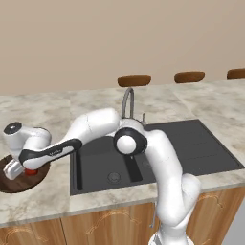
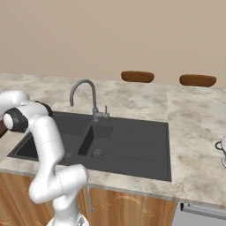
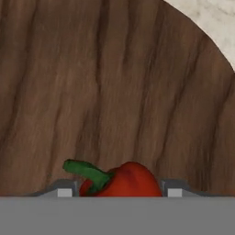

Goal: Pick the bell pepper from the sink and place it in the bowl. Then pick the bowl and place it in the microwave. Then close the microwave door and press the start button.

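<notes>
The bell pepper (image 3: 120,181) sits between the gripper's (image 3: 120,192) fingertips, pinched at its glossy red body with the green stem poking out to one side. Directly beneath the gripper lies the bowl (image 3: 105,87), its dark wood grain close under the pepper, so the pepper hangs low over the bowl's floor or just touches it; which, I cannot tell. The pepper looks light, firm and slick, so a grip across its widest lumps suits it. Beyond the gripper to its side, the sink (image 1: 191,143) lies well apart in the marble counter (image 1: 43,115).
</notes>
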Robot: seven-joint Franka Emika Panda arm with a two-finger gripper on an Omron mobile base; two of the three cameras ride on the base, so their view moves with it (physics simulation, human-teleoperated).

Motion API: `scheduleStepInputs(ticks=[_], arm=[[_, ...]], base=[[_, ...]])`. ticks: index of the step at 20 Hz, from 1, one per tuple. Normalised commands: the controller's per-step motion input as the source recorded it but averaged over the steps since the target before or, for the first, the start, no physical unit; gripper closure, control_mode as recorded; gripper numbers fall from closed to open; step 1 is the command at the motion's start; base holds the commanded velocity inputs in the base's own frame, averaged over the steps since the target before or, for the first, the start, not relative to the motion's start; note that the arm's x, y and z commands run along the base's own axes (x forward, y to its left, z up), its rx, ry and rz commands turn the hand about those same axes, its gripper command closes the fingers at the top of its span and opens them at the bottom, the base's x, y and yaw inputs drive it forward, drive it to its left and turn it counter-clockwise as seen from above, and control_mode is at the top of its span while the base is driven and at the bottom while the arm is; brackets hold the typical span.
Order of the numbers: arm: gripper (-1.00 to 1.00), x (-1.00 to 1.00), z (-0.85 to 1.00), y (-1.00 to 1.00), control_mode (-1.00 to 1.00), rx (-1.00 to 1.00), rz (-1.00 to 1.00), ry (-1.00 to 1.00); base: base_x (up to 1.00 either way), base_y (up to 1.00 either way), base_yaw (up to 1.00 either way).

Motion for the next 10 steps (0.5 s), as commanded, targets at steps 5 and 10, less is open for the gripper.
scheduleStepInputs(ticks=[5, 10], arm=[[-1.00, 0.19, -0.26, -0.03, -1.00, 0.09, 0.02, 0.01], [-1.00, 0.01, 0.11, 0.00, -1.00, 0.13, 0.00, 0.03]], base=[[0.00, 0.00, 0.00], [0.00, 0.00, 0.00]])
